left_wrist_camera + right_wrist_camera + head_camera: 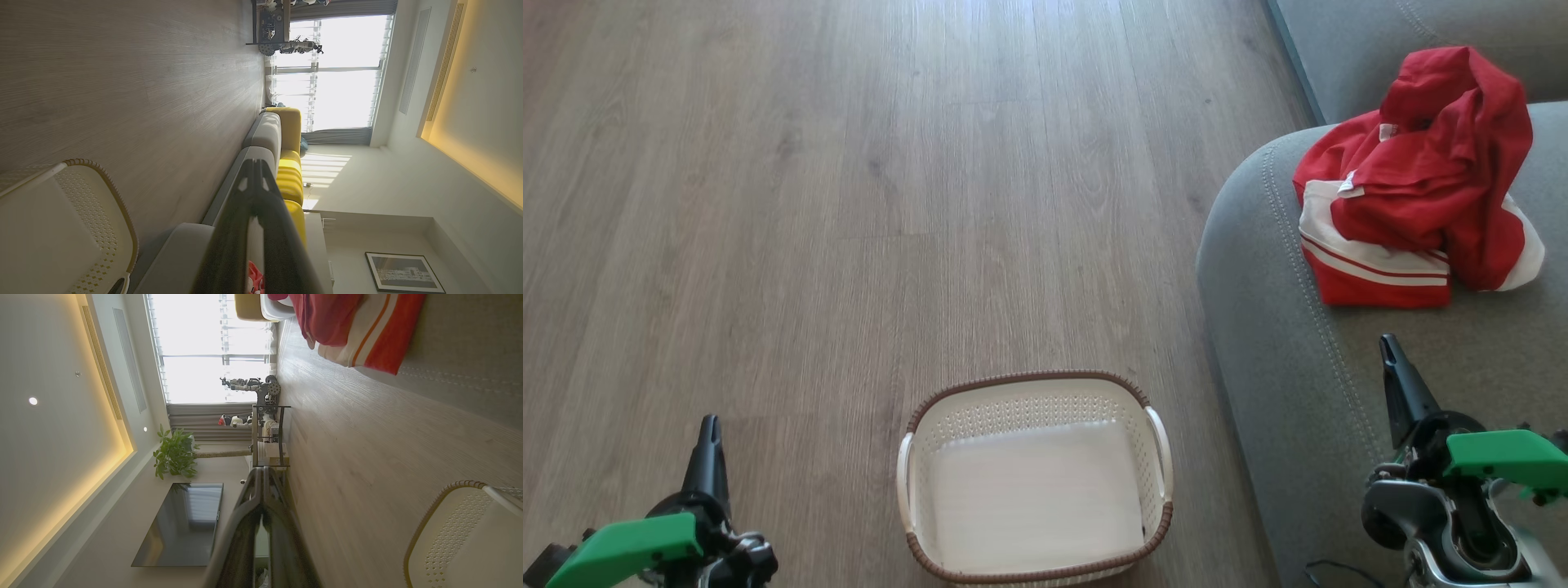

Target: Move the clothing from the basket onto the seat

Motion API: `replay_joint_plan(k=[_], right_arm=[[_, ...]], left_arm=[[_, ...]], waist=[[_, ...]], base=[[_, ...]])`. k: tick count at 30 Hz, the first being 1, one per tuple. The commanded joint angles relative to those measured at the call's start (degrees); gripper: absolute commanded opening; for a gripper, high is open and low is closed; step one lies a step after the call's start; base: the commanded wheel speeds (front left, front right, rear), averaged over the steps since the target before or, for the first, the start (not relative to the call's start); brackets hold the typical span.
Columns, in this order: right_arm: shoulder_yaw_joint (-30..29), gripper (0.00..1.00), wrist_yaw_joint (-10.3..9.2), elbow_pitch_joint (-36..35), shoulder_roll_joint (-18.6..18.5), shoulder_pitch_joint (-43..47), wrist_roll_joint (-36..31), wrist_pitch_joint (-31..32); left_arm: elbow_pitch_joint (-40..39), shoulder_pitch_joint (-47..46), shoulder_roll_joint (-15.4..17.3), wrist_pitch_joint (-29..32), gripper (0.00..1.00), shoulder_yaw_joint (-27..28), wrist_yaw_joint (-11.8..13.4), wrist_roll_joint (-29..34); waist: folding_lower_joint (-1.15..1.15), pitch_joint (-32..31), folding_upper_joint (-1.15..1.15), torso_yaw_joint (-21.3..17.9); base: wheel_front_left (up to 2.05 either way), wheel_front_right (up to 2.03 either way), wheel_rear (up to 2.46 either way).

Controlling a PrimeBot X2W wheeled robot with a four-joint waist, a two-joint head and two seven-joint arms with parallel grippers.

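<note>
seemingly two garments [1421, 180] lie on one seat [1274, 351], one basket [1029, 380] bare, left tool [710, 426] and right tool [1387, 347] closed, empty.

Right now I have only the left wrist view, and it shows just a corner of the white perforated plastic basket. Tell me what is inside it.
Observer: Nothing. In the head view the white perforated plastic basket with the brown woven-look rim shows a bare bottom.
Operator: Now scan to the robot's right.
Observer: The bright red clothing with white panels and stripes lies heaped on the large grey fabric sofa seat, apart from the basket.
Operator: Report the right gripper.
Observer: It is shut and holds nothing. In the head view its dark fingers point toward the heap and stop short of it.
</note>
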Motion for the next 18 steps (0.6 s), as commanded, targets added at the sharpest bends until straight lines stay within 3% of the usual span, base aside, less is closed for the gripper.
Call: replay_joint_plan(k=[1,18], right_arm=[[1.2,0.00,0.00,-2.3,-1.3,-2.5,0.4,-0.4],[2.8,0.00,0.00,-2.6,-2.6,-2.5,1.9,-1.7]], left_arm=[[-2.2,-2.7,0.6,0.4,0.00,2.0,-0.5,0.0],[-2.2,-2.7,0.6,0.4,0.00,2.0,-0.5,0.0]], waist=[[0.00,0.0,0.00,0.0],[0.00,0.0,0.00,0.0]], base=[[0.00,0.00,0.00],[0.00,0.00,0.00]])
